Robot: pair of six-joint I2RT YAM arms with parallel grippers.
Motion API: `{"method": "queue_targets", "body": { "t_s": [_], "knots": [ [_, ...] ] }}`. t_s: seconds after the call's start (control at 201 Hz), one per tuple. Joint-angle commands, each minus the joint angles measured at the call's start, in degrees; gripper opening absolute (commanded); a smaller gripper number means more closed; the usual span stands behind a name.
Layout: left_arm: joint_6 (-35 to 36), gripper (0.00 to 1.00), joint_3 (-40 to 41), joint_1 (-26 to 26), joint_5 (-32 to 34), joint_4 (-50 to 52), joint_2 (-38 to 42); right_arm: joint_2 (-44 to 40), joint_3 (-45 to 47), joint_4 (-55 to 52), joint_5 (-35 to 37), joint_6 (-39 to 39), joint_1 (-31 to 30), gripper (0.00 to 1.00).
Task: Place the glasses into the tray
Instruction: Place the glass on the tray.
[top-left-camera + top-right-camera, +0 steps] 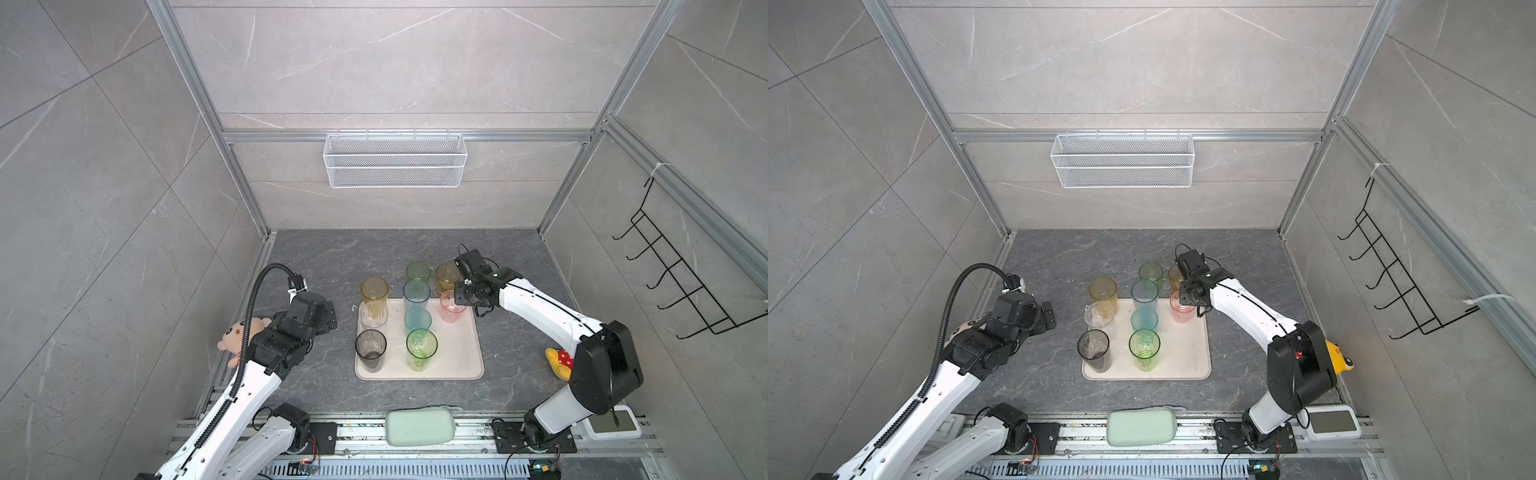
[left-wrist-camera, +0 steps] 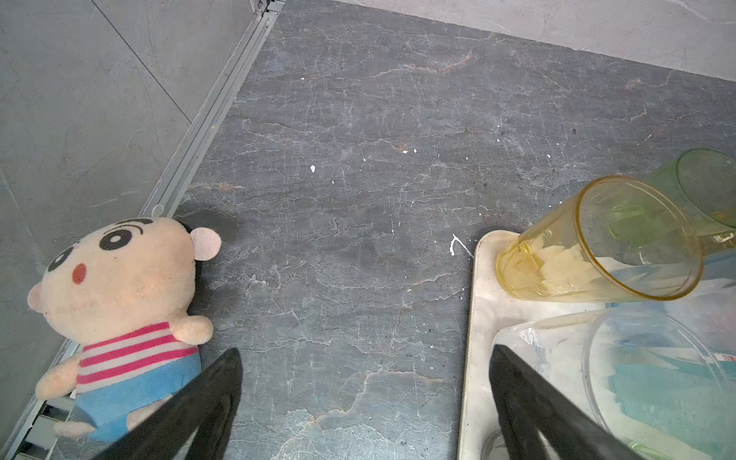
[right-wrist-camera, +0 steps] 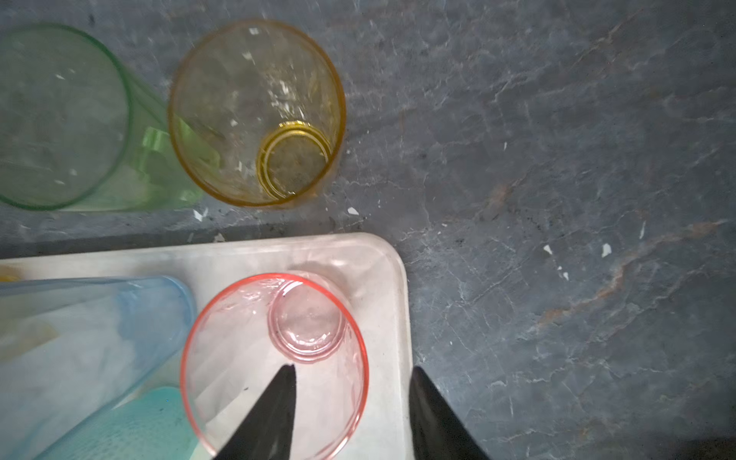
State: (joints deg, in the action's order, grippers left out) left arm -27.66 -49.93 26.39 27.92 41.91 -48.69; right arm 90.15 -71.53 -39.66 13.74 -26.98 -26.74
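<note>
Nine see-through tapered glasses [image 1: 422, 347] are standing upright: seven in the smooth cream tray [image 1: 465, 361], a green one [image 1: 418, 271] and an amber one [image 1: 446, 276] on the veined grey surface [image 1: 316, 257] just beyond. The right hand [image 3: 352, 368], half-spread, is straddling the pink glass [image 3: 239, 338] at its rim. The left hand [image 2: 364, 350] is hovering wide-spread beside the tray.

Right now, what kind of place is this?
Probably a robot practice booth, not a real home: left arm and right arm bolted to a metal rail, tiled walls in a metal frame, and a wire basket hanging behind.
</note>
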Motion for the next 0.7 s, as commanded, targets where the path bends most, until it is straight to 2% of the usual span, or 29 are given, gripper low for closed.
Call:
{"method": "queue_targets", "body": {
  "t_s": [0.0,0.189,0.239,0.339,0.383,0.622,0.692],
  "knots": [
    [-0.28,0.97,-0.39,0.23,0.37,-1.31,0.25,-3.27,-2.12,-3.41,-1.65,1.20,0.04,0.53],
    [-0.27,0.97,-0.23,0.24,0.24,-1.30,0.76,-5.08,-5.20,-5.46,-1.70,2.06,0.13,0.59],
    [-0.21,0.97,-0.25,0.24,0.25,-1.31,0.81,-4.90,-6.36,-5.77,-1.61,2.44,0.10,0.68],
    [-0.22,0.97,-0.18,0.23,0.16,-1.22,0.93,-4.14,-8.72,-6.10,-1.70,3.07,0.11,0.70],
    [-0.30,0.97,-0.17,0.24,0.28,-1.13,0.92,-3.52,-9.95,-6.04,-1.61,3.24,0.08,0.75],
    [-0.42,0.97,-0.16,0.24,0.40,-0.69,1.63,2.44,-18.14,-4.80,-4.58,5.98,0.02,0.77],
    [-0.46,0.97,-0.17,0.24,0.59,-0.54,1.91,4.30,-20.18,-3.96,-5.61,6.71,-0.02,0.81]
  ]
}}
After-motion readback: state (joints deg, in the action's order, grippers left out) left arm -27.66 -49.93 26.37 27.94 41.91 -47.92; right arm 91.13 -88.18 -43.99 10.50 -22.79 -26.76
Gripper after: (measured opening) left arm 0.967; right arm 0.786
